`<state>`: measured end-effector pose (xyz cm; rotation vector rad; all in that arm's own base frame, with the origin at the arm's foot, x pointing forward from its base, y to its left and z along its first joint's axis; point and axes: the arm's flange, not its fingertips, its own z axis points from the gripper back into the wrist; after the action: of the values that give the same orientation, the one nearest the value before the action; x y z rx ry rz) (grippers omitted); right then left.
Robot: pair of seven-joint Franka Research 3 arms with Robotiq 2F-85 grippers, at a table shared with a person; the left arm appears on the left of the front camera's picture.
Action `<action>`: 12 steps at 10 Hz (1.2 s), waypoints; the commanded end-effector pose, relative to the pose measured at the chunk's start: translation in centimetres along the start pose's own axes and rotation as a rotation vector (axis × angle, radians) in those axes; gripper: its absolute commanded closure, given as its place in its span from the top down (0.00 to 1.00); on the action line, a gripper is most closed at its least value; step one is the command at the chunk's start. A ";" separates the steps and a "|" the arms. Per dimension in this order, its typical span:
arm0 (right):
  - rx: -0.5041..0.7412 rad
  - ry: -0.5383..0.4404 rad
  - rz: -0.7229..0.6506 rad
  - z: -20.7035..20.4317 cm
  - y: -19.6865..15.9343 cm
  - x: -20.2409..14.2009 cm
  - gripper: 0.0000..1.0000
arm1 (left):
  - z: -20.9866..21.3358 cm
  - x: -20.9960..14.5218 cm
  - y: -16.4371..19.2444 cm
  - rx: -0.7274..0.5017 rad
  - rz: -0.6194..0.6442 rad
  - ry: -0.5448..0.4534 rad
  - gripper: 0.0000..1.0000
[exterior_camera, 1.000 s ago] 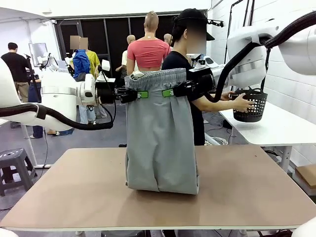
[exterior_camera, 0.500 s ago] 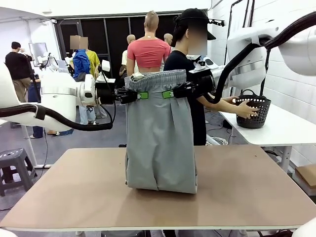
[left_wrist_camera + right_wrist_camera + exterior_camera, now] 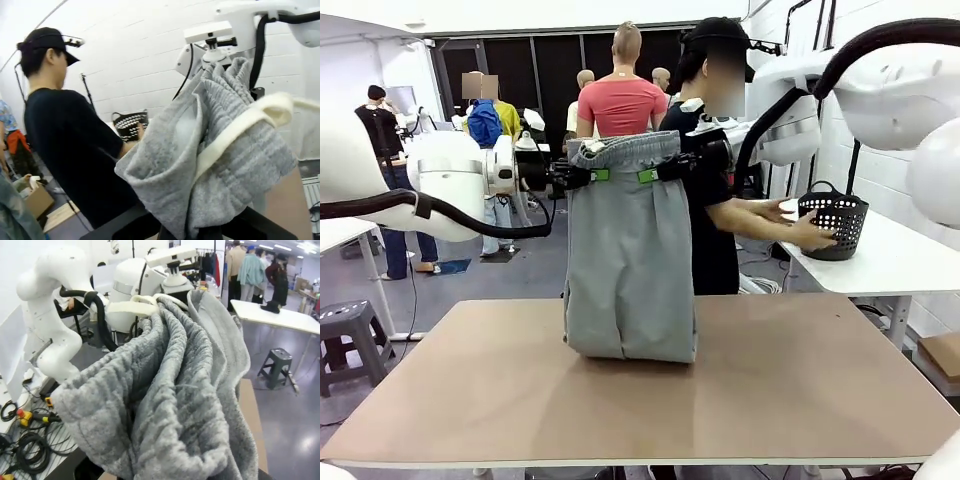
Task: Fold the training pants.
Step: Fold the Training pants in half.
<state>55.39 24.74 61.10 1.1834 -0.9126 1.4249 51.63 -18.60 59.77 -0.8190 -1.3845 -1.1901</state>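
The light grey training pants (image 3: 628, 260) hang upright above the table, their lower end straight and smooth. My left gripper (image 3: 598, 175) is shut on the waistband at its left side and my right gripper (image 3: 650, 175) is shut on its right side. In the left wrist view the gathered waistband (image 3: 215, 150) and white drawstring (image 3: 235, 130) bunch up right over my fingers. The right wrist view shows the folds of the training pants (image 3: 185, 390) close up, hiding my fingers.
The brown table (image 3: 800, 380) stretches out around the pants. A person (image 3: 715, 220) in black stands behind the far edge, hands at a black basket (image 3: 832, 220) on a white side table (image 3: 880, 265). A grey stool (image 3: 350, 335) stands at the left.
Both grippers have carried the waistband a little left and higher, and the pants' lower end has slid left and back on the table. The person has begun to let go of the basket.
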 end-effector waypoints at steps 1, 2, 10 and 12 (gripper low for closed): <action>-0.045 0.071 -0.008 0.5 -2.4 2.6 0.00 | -0.4 1.3 3.0 0.072 -0.039 0.035 0.00; -0.062 0.075 0.013 0.8 -3.9 3.4 0.00 | -0.7 1.9 4.0 0.088 -0.064 0.037 0.00; 0.023 0.120 -0.062 0.6 -6.4 -4.6 0.00 | -1.8 -6.2 4.1 0.056 0.035 -0.011 0.00; 0.041 0.056 -0.201 0.0 -4.6 -5.9 0.00 | -1.1 -6.1 1.5 -0.018 0.160 -0.020 0.00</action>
<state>62.45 25.01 55.06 1.1632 -0.7454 1.3895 56.66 -19.20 52.95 -0.8659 -1.3185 -1.1101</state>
